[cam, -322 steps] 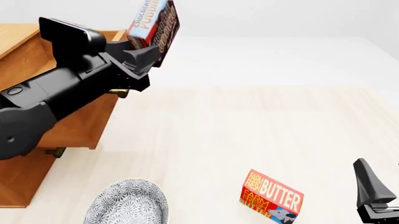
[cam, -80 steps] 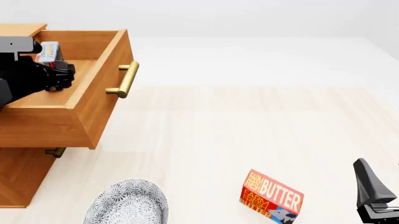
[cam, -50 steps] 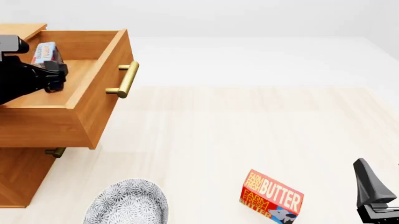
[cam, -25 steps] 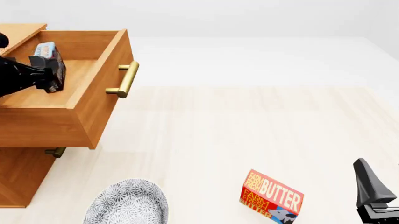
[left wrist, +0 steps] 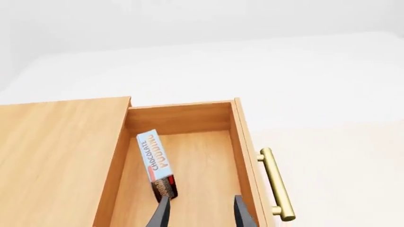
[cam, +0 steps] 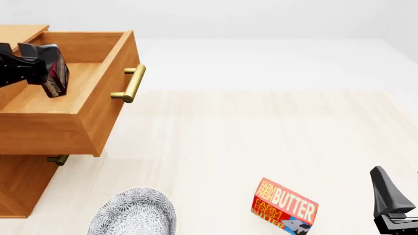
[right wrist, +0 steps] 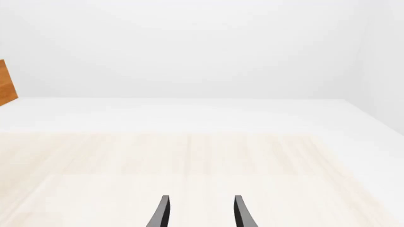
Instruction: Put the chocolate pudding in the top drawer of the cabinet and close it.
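The chocolate pudding (left wrist: 154, 162) lies inside the pulled-out top drawer (left wrist: 243, 142) of the cabinet (left wrist: 57, 156), tilted on edge against one side wall. In the front view the chocolate pudding (cam: 55, 73) shows its dark side within the top drawer (cam: 98, 112). My left gripper (left wrist: 200, 213) hovers over the drawer, open, with one fingertip just short of the box's near end and nothing between the fingers. From the front, the left gripper (cam: 23, 66) sits at the picture's left edge. My right gripper (right wrist: 200, 213) is open and empty, low at the front right.
The drawer's brass handle (cam: 128, 83) juts toward the table's middle, and the lower drawer's handle (cam: 58, 159) peeks out beneath. A red butter box (cam: 284, 205) stands near the front. A patterned grey bowl (cam: 134, 213) rests at the front left beside the cabinet (cam: 19, 186).
The left gripper carried the pudding into the drawer, let go of it and drew back to the left. The box now rests in the drawer. The right arm stayed still.
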{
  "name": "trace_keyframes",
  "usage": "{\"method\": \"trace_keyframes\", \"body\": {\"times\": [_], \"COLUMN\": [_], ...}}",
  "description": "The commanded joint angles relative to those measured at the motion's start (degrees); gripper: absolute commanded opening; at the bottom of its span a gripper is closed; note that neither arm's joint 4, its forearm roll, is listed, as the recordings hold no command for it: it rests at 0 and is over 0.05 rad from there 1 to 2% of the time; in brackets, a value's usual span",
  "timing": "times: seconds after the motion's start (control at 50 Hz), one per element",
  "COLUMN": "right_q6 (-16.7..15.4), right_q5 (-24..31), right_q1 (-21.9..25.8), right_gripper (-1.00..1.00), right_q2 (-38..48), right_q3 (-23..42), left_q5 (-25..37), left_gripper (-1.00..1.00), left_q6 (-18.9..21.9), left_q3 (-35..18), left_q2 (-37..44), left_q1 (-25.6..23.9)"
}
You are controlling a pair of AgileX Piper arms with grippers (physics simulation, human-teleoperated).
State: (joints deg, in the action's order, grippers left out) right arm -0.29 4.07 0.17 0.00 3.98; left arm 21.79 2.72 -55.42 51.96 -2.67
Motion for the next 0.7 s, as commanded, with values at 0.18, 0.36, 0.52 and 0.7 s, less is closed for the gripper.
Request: {"method": "trace_keyframes", "body": {"times": [0.18,0.36,0.52,0.7], "right_q6": [0.0,0.0,0.0,0.0], "right_q5": [0.0,0.0,0.0,0.0], "right_q1": [0.0,0.0,0.0,0.0], "right_gripper": [1.0,1.0,1.0,1.0], "right_q2": [0.0,0.0,0.0,0.0], "right_q3": [0.0,0.0,0.0,0.0], "left_q5": [5.7,6.4,7.6,9.7], "left_gripper": [1.0,1.0,1.0,1.0], "left_q6": [-0.9,-0.2,1.0,0.7], "left_q3": [-6.5,-9.1,-12.8,-16.9], "left_q2": [0.7,3.9,6.0,9.2], "left_q1": [-7.6,-10.9,-15.4,-21.5]}}
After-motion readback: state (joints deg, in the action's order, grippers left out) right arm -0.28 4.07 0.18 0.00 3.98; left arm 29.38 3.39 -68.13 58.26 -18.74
